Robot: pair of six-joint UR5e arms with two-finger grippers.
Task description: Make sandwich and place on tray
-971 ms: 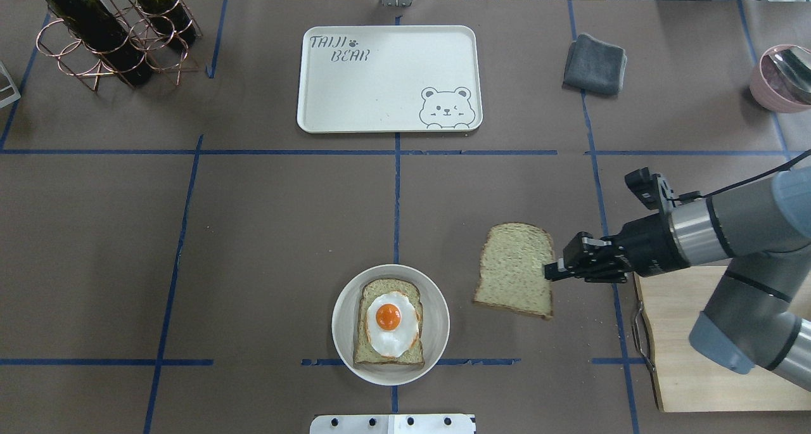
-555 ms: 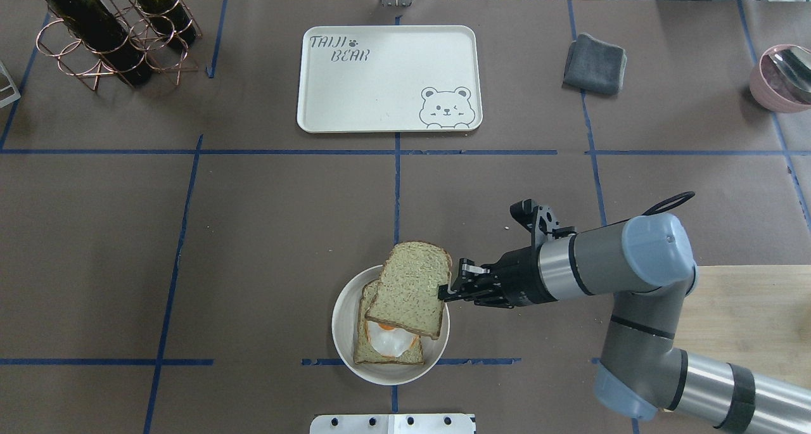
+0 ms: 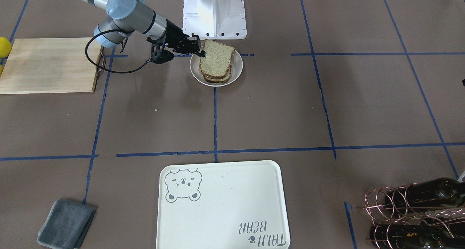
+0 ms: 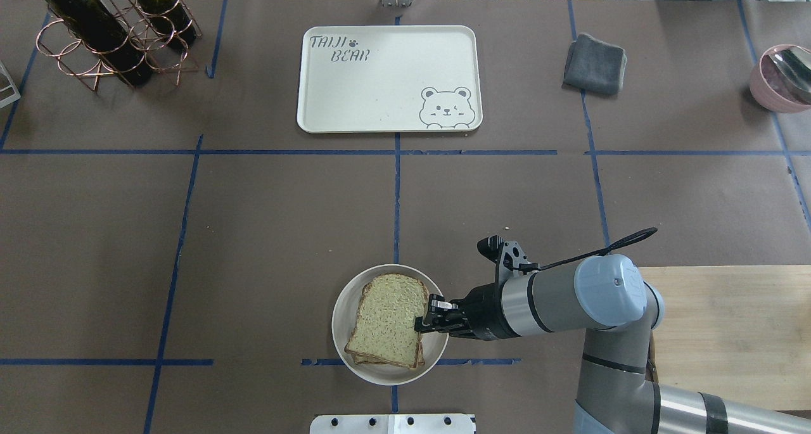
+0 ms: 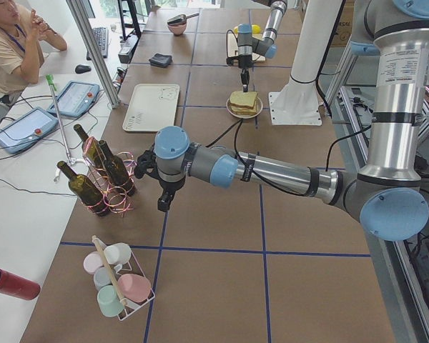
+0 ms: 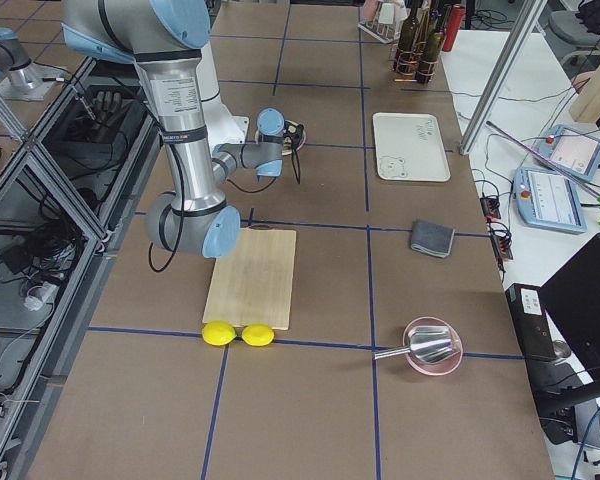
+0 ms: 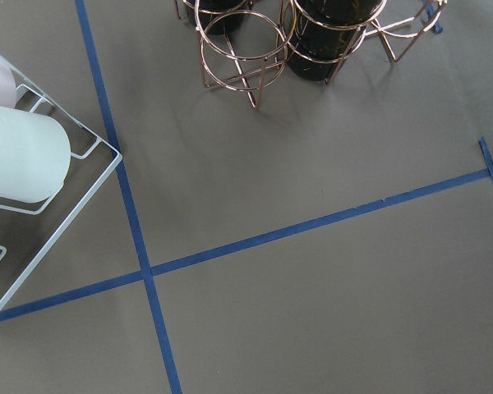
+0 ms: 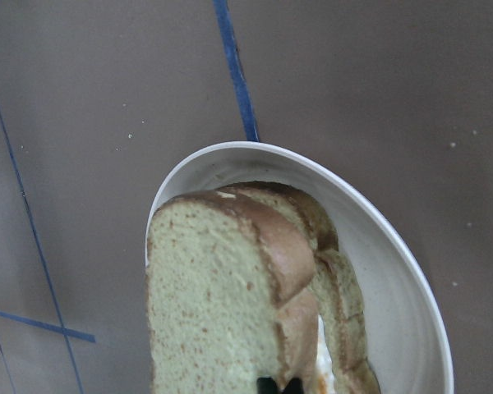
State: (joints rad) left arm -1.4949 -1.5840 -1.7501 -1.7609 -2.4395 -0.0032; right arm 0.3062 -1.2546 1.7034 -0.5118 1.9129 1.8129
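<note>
The sandwich sits on the small white plate [image 4: 380,377] near the table's front centre. The top bread slice [image 4: 386,320] lies over the egg and the bottom slice; the egg is almost hidden. My right gripper [image 4: 423,323] is shut on the top slice's right edge, low over the plate; it also shows in the front view [image 3: 201,53]. The right wrist view shows the stacked slices [image 8: 205,304] close up. The cream bear tray [image 4: 389,79] lies far back at centre, with nothing on it. My left gripper [image 5: 162,204] hovers near the bottle rack; it is wide open.
A wooden cutting board [image 4: 728,332] lies at the front right under my right arm. A grey cloth [image 4: 594,63] and a pink bowl [image 4: 782,79] are at the back right. A copper bottle rack [image 4: 114,28] stands at the back left. Two lemons [image 6: 238,334] lie beside the board.
My right gripper carried the bread slice from the table right of the plate leftward and down onto the egg and bottom slice. The egg is now covered.
</note>
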